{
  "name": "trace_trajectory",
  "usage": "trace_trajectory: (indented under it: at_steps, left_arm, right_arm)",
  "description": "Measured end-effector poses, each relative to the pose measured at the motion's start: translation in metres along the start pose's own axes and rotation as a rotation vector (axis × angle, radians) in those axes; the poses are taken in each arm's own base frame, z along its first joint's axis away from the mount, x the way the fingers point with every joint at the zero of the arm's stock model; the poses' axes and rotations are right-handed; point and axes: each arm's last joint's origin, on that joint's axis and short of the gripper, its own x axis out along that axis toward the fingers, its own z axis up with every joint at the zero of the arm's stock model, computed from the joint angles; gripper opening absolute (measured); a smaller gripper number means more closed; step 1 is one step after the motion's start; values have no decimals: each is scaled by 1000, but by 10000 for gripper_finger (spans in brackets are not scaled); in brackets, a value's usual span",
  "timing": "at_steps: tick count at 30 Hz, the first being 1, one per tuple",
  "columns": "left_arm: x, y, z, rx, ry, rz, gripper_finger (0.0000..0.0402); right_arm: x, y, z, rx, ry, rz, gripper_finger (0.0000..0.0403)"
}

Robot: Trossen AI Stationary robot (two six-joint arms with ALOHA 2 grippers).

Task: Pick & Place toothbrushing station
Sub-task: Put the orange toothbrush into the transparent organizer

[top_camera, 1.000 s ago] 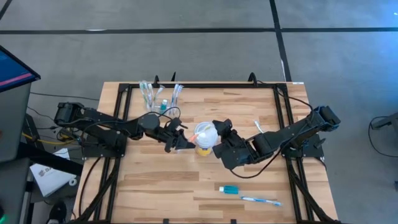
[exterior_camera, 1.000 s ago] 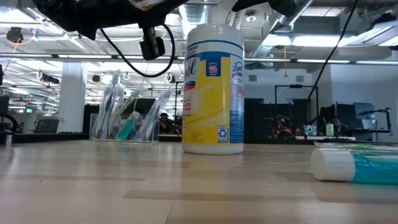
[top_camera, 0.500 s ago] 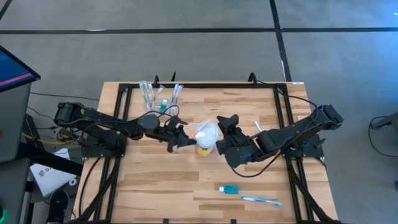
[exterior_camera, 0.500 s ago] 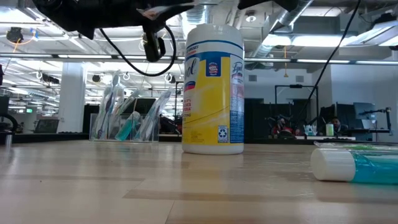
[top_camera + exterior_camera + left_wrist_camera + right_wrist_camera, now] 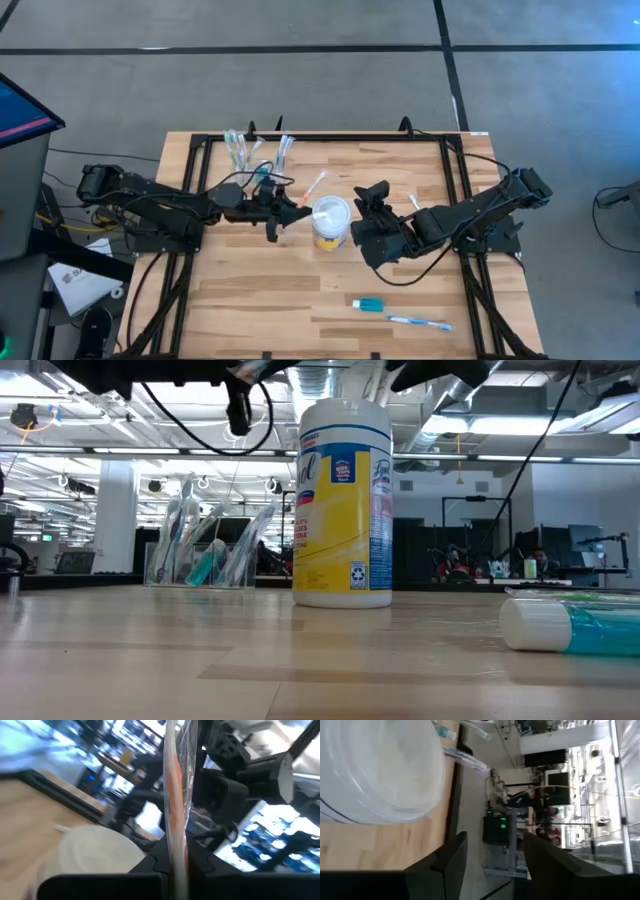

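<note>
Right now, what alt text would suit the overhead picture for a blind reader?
A left pincer lifts a wrapped orange toothbrush beside a white-lidded tub on a wooden table; the right pincer waits opposite.

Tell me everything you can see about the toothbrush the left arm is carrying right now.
The wrapped toothbrush has an orange handle and sits in a clear, crinkly plastic sleeve. The left tool is shut on one end, so it sticks out straight past the fingers. From above it slants up and away from the tool, its free end in the air between the toothbrushing station and the white-lidded tub. It touches nothing but the tool. Bristle detail cannot be made out.
</note>
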Motion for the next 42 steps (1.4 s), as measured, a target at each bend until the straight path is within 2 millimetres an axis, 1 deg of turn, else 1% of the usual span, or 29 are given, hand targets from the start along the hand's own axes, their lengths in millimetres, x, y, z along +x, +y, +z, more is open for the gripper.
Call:
trace_trajectory:
  at_steps: [4, 7, 10, 12, 16, 19, 24, 27, 32, 37, 42]
  left_arm:
    - [-5, -5, 3, 76, -47, 66, 8]
    - [-7, -9, 3, 127, -72, 94, 8]
    - [-8, -11, 1, 179, -75, 133, 8]
    - [-8, -12, 0, 203, -82, 142, 8]
    - [-9, -14, -1, 241, -84, 154, 8]
    - [-9, -17, -3, 267, -81, 154, 8]
    - [-10, -22, -6, 303, -79, 154, 8]
    - [-11, -26, -7, 325, -84, 136, 8]
    - [-12, -29, -9, 356, -83, 134, 8]
    - [-12, -31, -10, 365, -82, 125, 8]
    - [-12, -33, -10, 380, -89, 116, 8]
  right_arm:
    - [3, 0, 0, 47, -10, 42, 179]
    - [5, 0, -1, 114, -33, 116, 178]
    - [8, -5, 0, 247, -79, 222, 178]
    - [10, -12, -2, 345, -123, 310, 178]
    - [12, -31, -3, 537, -237, 436, 173]
    - [10, -46, -3, 650, -367, 503, 169]
    - [6, -60, -5, 751, -604, 635, 163]
    - [7, -64, -8, 801, -692, 647, 162]
    - [12, -67, -9, 840, -717, 620, 161]
    - [20, -69, -7, 862, -748, 638, 157]
    - [27, -75, -8, 902, -771, 624, 157]
